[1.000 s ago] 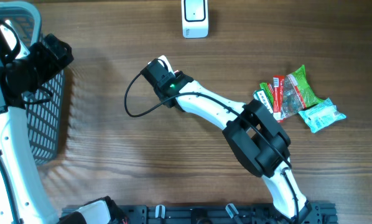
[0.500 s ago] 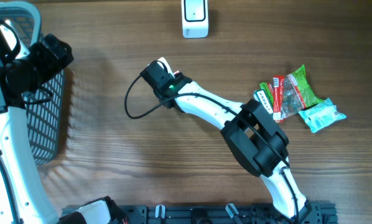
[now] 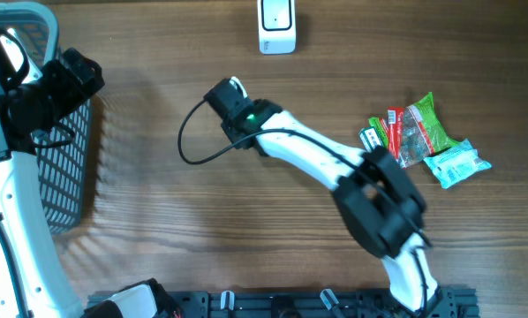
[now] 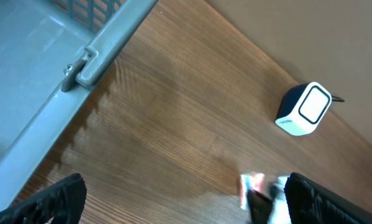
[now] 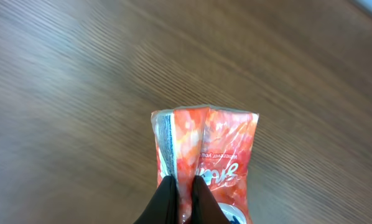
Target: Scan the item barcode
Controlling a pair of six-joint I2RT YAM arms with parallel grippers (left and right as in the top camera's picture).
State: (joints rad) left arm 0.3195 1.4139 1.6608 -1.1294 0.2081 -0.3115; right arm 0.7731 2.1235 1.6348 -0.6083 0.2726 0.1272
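My right gripper (image 5: 183,188) is shut on a fold of an orange-red snack packet (image 5: 218,146), which sticks out ahead of the fingers above the wooden table. From overhead, the packet is hidden under the right gripper (image 3: 229,91), left of and below the white barcode scanner (image 3: 276,26). The left gripper (image 3: 72,72) stays open over the basket's edge with nothing in it. In the left wrist view, its fingers (image 4: 56,199) stand wide apart, with the scanner (image 4: 304,109) and the packet (image 4: 251,185) farther off.
A grey mesh basket (image 3: 70,168) stands at the left edge of the table. A pile of green, red and teal packets (image 3: 423,137) lies at the right. A black cable (image 3: 186,146) loops off the right wrist.
The right jaws have closed tight on the packet. The right wrist has shifted slightly toward the scanner, and its elbow has swung right. The left arm has not moved.
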